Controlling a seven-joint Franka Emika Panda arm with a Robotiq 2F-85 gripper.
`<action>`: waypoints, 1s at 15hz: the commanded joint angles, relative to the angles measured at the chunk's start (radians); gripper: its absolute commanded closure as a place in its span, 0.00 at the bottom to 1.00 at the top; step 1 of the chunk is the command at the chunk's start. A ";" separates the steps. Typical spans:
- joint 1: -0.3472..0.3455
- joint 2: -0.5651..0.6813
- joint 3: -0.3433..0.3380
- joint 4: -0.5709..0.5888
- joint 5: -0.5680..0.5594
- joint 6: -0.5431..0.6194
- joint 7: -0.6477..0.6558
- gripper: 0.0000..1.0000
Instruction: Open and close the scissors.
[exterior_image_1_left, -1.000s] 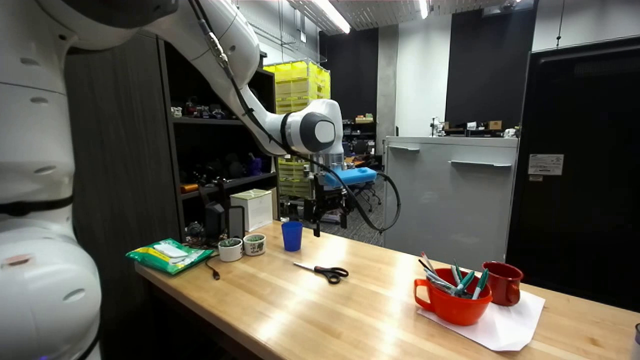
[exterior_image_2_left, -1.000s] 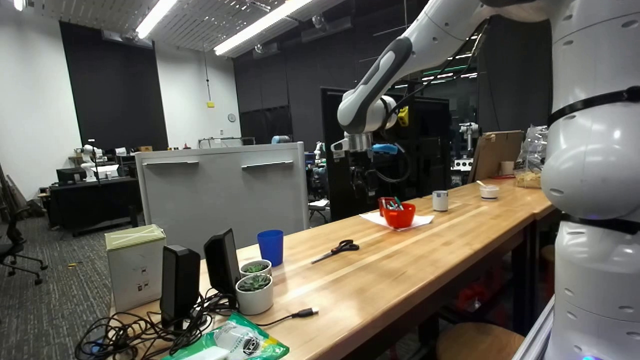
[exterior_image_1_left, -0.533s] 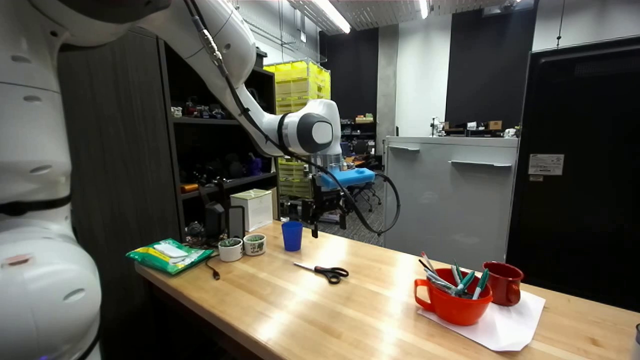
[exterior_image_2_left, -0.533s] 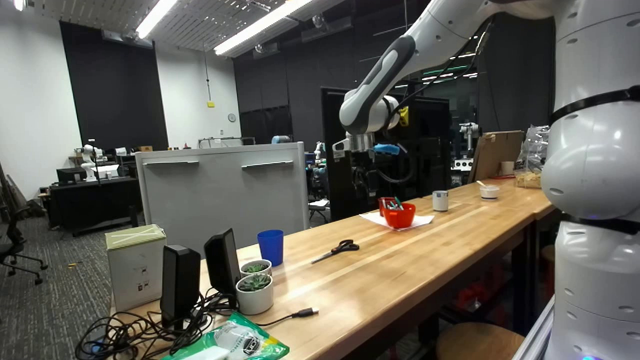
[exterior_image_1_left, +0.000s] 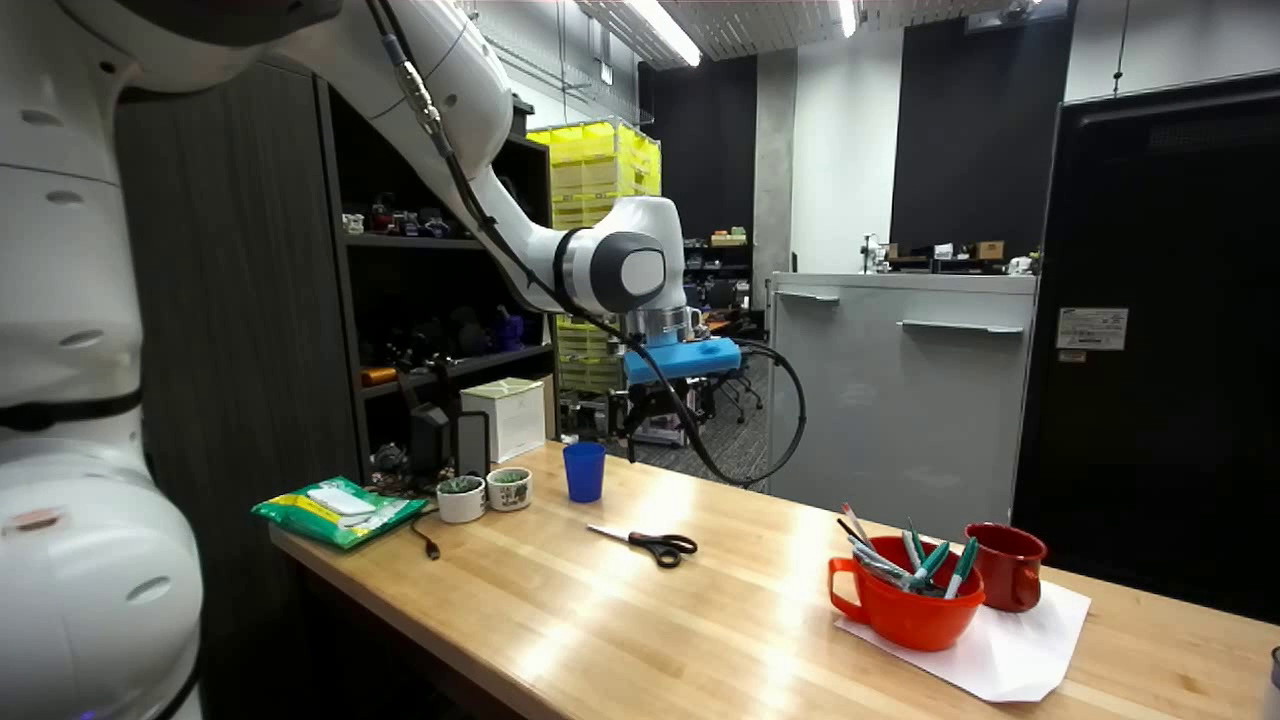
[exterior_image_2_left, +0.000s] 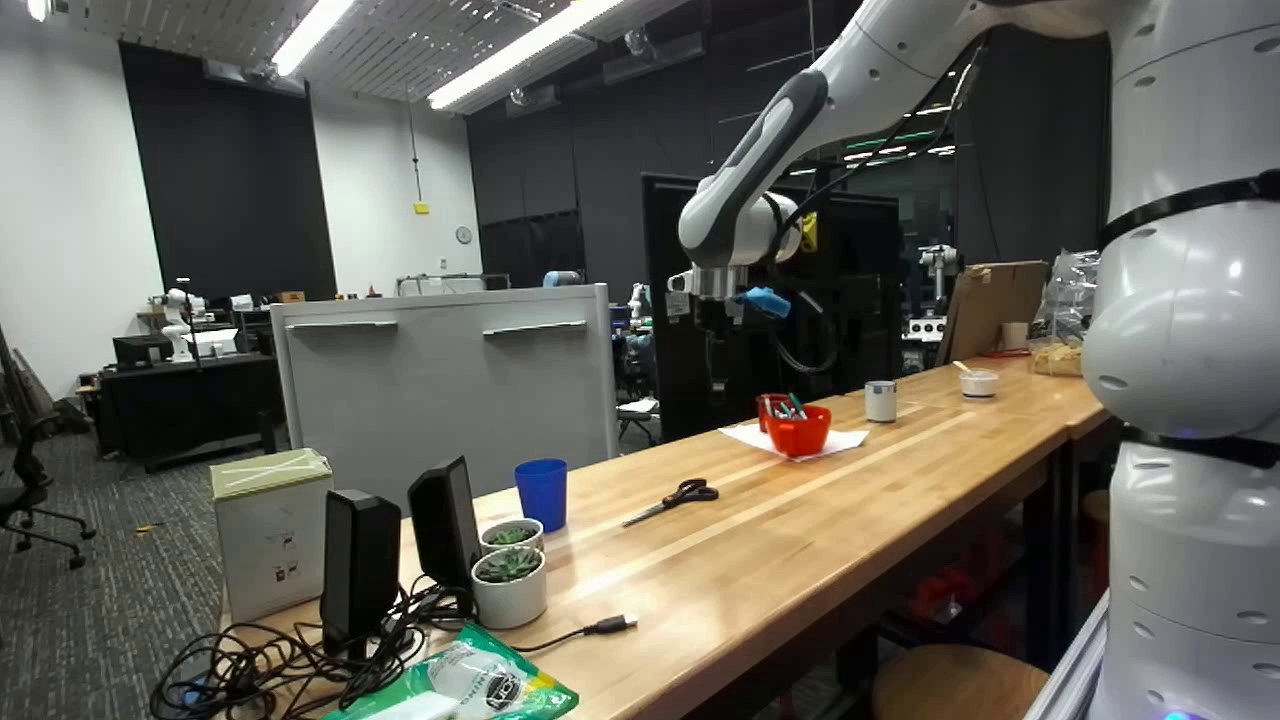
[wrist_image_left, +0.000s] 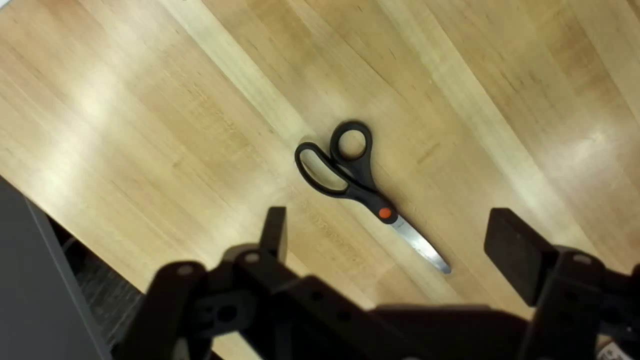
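Scissors (wrist_image_left: 367, 196) with black looped handles, an orange pivot and closed silvery blades lie flat on the pale wooden tabletop (wrist_image_left: 200, 90), below the black two-fingered gripper (wrist_image_left: 390, 232), which hangs released in the air, its jaws spread wide. In an exterior view, a wide bright-red handled bowl (exterior_image_1_left: 905, 615) of teal-capped markers (exterior_image_1_left: 930, 563) stands near right on white paper (exterior_image_1_left: 1045, 650), beside a dark-red mug (exterior_image_1_left: 1005, 580); to the left are a tapered blue cup (exterior_image_1_left: 584, 473) and two white pots (exterior_image_1_left: 461, 504) of green succulents (exterior_image_1_left: 510, 477). Farther off stand a tall grey cabinet (exterior_image_1_left: 895, 400) and a rack of yellow bins (exterior_image_1_left: 583, 165).
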 joint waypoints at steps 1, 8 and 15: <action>0.008 -0.081 -0.008 -0.077 0.016 0.047 0.180 0.00; 0.006 -0.210 -0.021 -0.185 -0.014 0.056 0.524 0.00; -0.014 -0.302 -0.033 -0.294 -0.042 0.087 0.779 0.00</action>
